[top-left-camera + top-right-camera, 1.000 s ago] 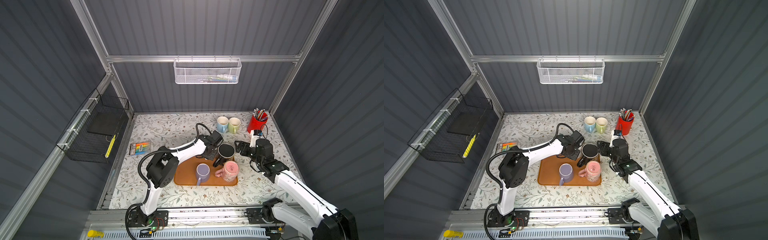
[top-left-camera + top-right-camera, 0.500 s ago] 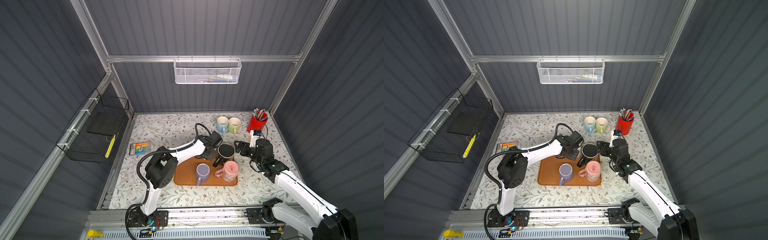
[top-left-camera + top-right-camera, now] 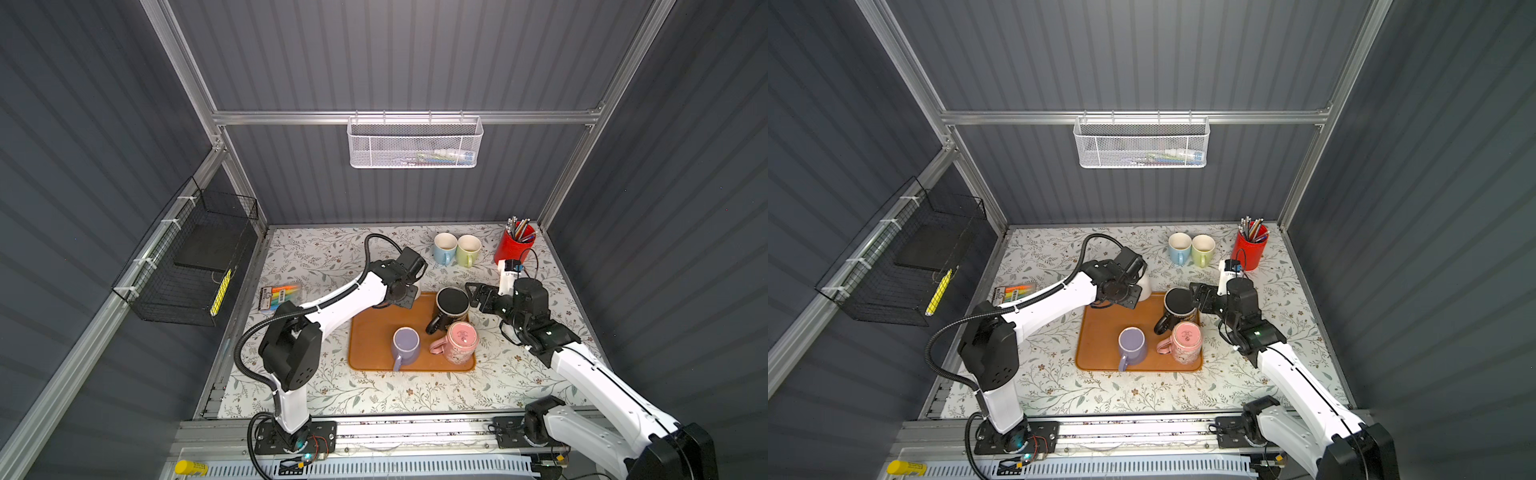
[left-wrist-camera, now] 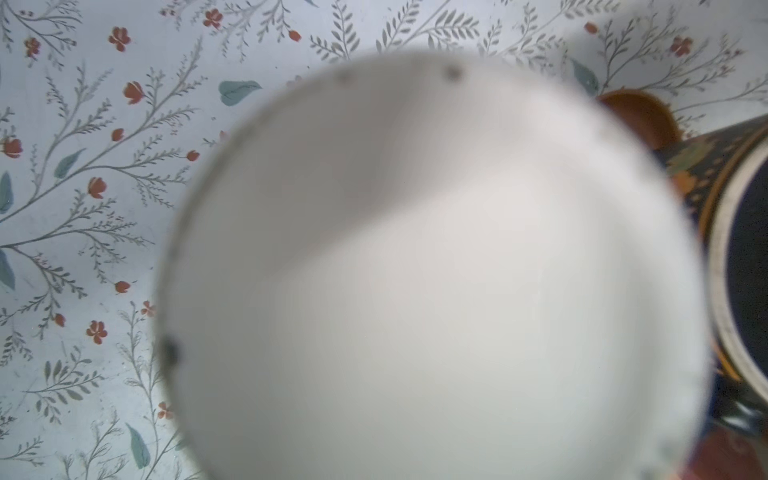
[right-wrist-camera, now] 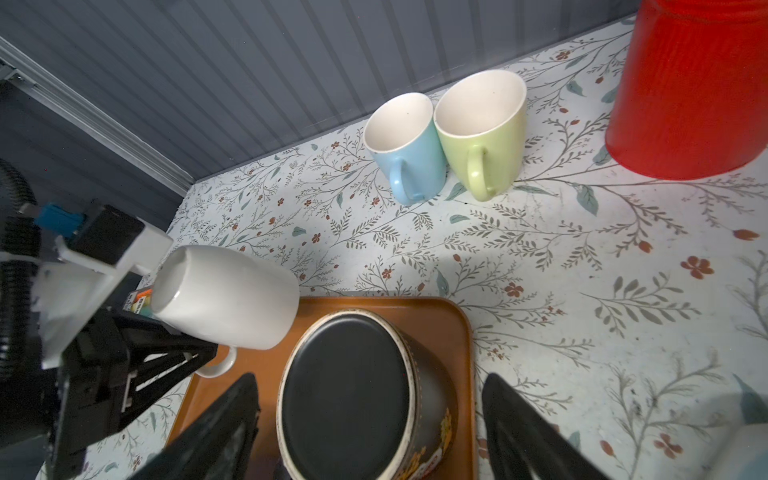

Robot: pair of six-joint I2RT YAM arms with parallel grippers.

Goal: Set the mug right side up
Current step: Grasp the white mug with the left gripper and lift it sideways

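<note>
The left gripper [image 5: 195, 353] is pinched narrow on the handle of the white mug [image 5: 224, 295]. The mug hangs on its side over the middle of the far edge of the orange tray [image 3: 374, 345], with bare table beyond. The right gripper [image 3: 473, 293] gapes wide just beside the black mug [image 3: 452, 302] at the tray's far right edge. The blue mug [image 3: 444, 245] and green mug [image 3: 468, 247] stand empty and touching. The red cup [image 3: 513, 245] holds pens.

Both top views look down from high in front on the whole table [image 3: 316, 249]. Left wrist camera hugs the mug [image 4: 415, 270]; right wrist, low, faces rearward, sharing it.
</note>
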